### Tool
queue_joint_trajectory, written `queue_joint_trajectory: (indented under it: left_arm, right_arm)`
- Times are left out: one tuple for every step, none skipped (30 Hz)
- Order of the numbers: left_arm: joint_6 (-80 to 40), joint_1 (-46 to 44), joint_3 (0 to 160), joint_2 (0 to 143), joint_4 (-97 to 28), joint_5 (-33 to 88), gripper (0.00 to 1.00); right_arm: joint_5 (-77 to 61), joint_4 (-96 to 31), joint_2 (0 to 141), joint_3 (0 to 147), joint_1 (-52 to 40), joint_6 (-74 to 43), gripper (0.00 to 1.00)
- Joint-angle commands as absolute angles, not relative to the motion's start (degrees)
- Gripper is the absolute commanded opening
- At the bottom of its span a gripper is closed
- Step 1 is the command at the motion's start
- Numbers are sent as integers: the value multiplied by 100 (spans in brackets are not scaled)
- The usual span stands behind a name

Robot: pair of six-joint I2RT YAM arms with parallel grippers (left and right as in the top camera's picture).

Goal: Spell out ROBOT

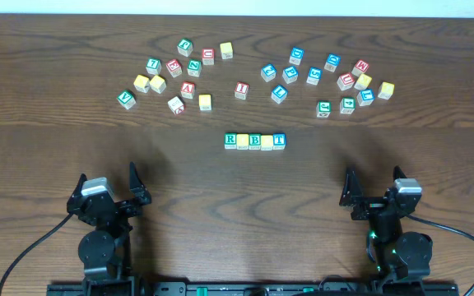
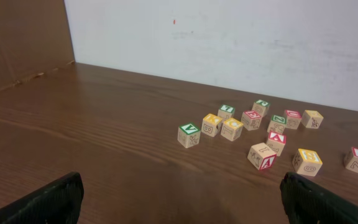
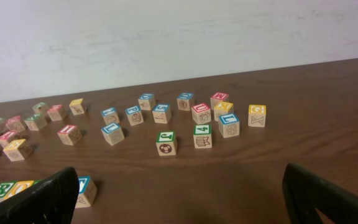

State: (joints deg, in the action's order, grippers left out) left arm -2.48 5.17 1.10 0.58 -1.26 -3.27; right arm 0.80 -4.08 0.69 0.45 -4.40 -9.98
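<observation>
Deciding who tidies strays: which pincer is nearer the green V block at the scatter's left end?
Left. The left pincer sits almost straight back from the green V block, on the robot's side of it; the right pincer is well off to the other side.

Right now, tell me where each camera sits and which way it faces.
Overhead: above the table, looking down at a forward slant; left gripper and right gripper show, open.
Left wrist: low on the left arm, facing the wall over the left cluster; own fingertips at bottom corners.
Right wrist: on the right arm, facing the right cluster; own fingertips likewise.
Shared: overhead and right wrist both show the letter row.
</observation>
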Motion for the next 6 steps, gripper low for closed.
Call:
queue_joint_trajectory:
  left_arm:
    - [-130, 545, 23, 23, -386, -386, 99]
    - [-130, 545, 23, 23, -386, -386, 100]
    - [-130, 545, 23, 23, -386, -386, 100]
    - [-130, 545, 23, 23, -386, -386, 99]
    - [-130, 545, 23, 23, -386, -386, 100]
    - [-130, 545, 23, 23, -386, -386, 100]
  right_arm:
    - [45, -429, 45, 32, -421, -978, 99]
    - [45, -429, 45, 32, -421, -978, 99]
    - [45, -429, 43, 32, -421, -978, 99]
    - [45, -429, 45, 32, -421, -978, 99]
    - [45, -429, 45, 32, -421, -978, 99]
    - [45, -429, 43, 32, -421, -978, 99]
